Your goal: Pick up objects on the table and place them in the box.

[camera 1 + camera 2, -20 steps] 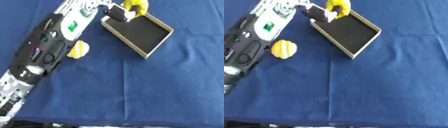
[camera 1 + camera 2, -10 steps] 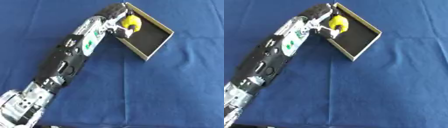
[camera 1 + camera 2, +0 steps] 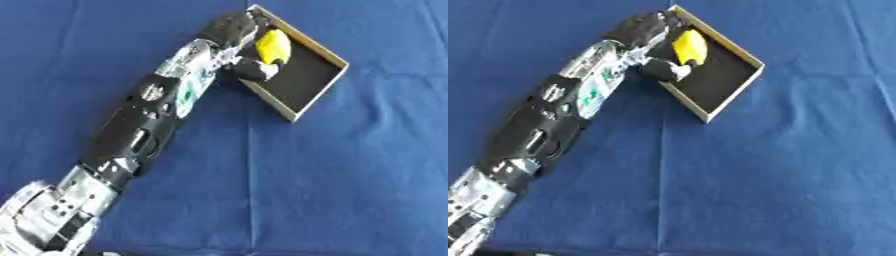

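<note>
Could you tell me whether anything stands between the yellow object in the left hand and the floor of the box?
Nothing visible does. The left hand holds the yellow object over the inside of the box, and the dark floor beneath it looks bare.

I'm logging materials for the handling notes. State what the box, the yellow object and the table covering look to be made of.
Box: probably cardboard or thin wood, with pale tan walls, straight edges and a matte dark inside.
Yellow object, held by the left hand over the box: smooth, evenly coloured and rounded, perhaps plastic or foam; it can't be settled.
Table covering: blue cloth, matte, with straight fold creases.
</note>
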You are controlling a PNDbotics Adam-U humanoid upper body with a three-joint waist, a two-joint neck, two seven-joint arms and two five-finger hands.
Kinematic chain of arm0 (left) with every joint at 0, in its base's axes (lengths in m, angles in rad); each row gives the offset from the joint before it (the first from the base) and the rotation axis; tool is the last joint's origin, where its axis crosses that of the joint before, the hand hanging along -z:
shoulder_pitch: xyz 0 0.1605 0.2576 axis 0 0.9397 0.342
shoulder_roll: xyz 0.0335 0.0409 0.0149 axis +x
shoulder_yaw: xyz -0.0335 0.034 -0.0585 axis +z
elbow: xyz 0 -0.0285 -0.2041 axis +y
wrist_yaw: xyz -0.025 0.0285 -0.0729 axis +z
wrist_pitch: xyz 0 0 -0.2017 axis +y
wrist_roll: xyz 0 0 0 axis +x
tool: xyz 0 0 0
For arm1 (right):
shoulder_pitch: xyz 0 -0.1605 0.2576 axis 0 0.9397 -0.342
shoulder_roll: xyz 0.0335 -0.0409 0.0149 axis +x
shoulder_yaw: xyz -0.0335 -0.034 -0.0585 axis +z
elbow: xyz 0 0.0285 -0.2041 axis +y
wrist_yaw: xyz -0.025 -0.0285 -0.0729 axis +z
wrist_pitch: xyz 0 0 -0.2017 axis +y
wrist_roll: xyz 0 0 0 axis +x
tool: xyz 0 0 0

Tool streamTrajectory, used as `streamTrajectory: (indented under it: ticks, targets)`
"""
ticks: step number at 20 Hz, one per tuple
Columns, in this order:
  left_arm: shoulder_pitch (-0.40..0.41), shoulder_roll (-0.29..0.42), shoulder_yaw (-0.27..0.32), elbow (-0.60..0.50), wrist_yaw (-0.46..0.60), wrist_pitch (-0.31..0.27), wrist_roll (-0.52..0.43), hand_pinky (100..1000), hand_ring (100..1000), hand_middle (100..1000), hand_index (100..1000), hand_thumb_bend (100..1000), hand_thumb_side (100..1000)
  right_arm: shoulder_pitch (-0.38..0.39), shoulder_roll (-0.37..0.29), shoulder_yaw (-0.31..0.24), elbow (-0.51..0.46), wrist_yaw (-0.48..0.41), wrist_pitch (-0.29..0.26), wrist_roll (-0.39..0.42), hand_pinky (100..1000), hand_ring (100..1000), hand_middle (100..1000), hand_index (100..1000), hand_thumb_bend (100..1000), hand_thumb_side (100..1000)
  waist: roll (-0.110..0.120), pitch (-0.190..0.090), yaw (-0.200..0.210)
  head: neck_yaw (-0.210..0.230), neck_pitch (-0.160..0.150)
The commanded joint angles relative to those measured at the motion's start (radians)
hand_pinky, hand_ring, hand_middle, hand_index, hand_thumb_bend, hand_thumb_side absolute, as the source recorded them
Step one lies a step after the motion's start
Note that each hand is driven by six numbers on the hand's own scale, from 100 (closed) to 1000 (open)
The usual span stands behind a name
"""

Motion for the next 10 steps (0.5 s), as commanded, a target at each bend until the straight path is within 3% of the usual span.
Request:
streamTrajectory:
  ticks: [1, 6, 10]
  targets:
    - [-0.028, 0.043, 0.019, -0.084, 0.039, 0.02, -0.013, 953, 883, 829, 942, 300, 733, -0.001, -0.022, -0.01, -0.017, 0.0, 0.0, -0.004, 819, 827, 725, 784, 100, 815, -0.001, -0.028, 0.004, -0.002, 0.003]
    - [-0.034, 0.134, 0.03, -0.25, 0.185, 0.056, -0.119, 949, 871, 817, 926, 233, 705, 0.013, -0.035, -0.012, -0.017, 0.005, 0.002, -0.008, 819, 827, 725, 784, 100, 814, 0.006, -0.036, 0.02, -0.017, 0.012]
    - [-0.001, 0.287, 0.019, -0.394, 0.313, 0.089, -0.215, 937, 870, 814, 923, 225, 668, 0.028, -0.053, -0.016, -0.017, 0.013, 0.0, -0.015, 819, 827, 725, 784, 100, 812, 0.016, -0.044, 0.04, -0.042, 0.023]
